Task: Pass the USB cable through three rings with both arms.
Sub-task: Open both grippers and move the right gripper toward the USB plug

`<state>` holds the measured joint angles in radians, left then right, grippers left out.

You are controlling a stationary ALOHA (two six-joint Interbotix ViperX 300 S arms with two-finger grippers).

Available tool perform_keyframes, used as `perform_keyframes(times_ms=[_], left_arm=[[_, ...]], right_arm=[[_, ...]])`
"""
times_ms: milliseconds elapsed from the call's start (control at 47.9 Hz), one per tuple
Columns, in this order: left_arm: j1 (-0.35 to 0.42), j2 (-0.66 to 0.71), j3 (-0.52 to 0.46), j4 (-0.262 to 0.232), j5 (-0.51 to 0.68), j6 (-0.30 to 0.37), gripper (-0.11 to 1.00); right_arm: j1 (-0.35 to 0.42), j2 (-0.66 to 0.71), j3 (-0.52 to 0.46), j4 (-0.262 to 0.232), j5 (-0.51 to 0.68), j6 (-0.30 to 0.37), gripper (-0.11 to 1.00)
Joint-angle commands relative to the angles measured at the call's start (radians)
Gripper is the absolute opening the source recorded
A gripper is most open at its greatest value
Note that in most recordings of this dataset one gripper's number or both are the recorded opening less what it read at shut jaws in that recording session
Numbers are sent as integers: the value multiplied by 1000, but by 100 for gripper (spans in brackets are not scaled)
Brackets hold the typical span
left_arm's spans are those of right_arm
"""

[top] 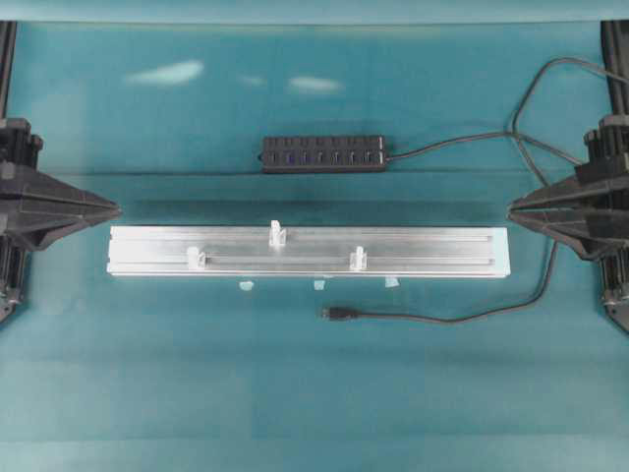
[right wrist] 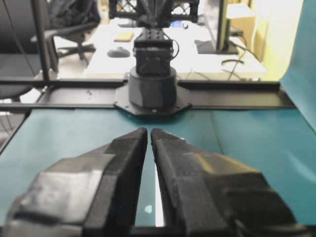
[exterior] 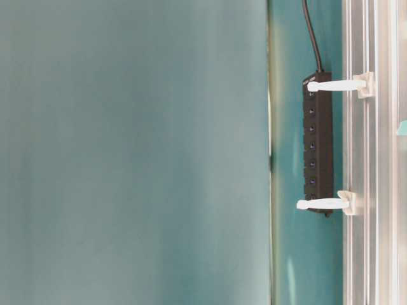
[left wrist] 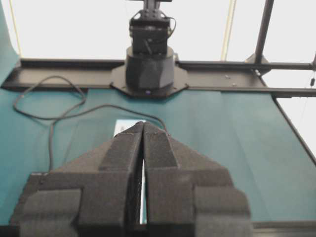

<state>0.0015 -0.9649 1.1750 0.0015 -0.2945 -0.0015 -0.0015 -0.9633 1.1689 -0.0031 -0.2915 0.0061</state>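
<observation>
Overhead: straight down, far, over rail (top: 308, 253). Table-level: close, rolled sideways, rail (exterior: 375, 190) at right, hub (exterior: 318, 143) beyond; both shared with overhead. Wrist views: low, level, facing each other across the rail's ends.

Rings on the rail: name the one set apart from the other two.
The middle ring; it sits on the rail's far track, toward the hub, while the two outer rings share the near track.

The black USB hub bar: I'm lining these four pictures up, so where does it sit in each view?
Overhead: USB hub upper centre, behind the rail.
Table-level: picture is turned sideways; hub stands vertical at right, left of the rail, behind two rings.
Left wrist: lower left, partly hidden behind the gripper.
Right wrist: not in it.
Shared landmark: the silver rail, beside the hub in both exterior views.
</observation>
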Motion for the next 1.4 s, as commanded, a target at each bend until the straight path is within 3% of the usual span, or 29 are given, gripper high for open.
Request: perform_keyframes(times_ms=[0, 146, 292, 501, 647, 814, 897, 1043, 1085, 1168, 1377], left_arm=[[9, 67, -64, 9, 17, -20, 1], [11, 150, -126, 8, 78, -26, -1], [11, 193, -172, 9, 115, -25, -1], [11, 161, -183, 9, 129, -29, -1], [14, 147, -187, 9, 137, -29, -1], [15, 150, -204, 9, 167, -40, 0], [15, 155, -215, 9, 196, -57, 9], [15, 167, -224, 9, 227, -72, 49], [15, 172, -224, 9, 230, -72, 62], [15, 181, -224, 9, 242, -64, 85], [15, 196, -229, 11, 291, -55, 82]], right_arm=[[2, 12, -11, 8, -6, 5, 0], [6, 37, -32, 18, 21, 54, -9], [6, 74, -71, 18, 110, 114, -11], [-3, 121, -140, 14, 245, 114, -10], [-8, 144, -161, 14, 311, 114, -6], [-8, 173, -187, 14, 371, 114, 13], [-8, 189, -198, 12, 376, 115, 31], [-6, 229, -207, 12, 385, 115, 71], [-8, 241, -209, 12, 388, 114, 77], [-8, 267, -218, 12, 393, 114, 79], [-5, 327, -242, 9, 416, 110, 80]])
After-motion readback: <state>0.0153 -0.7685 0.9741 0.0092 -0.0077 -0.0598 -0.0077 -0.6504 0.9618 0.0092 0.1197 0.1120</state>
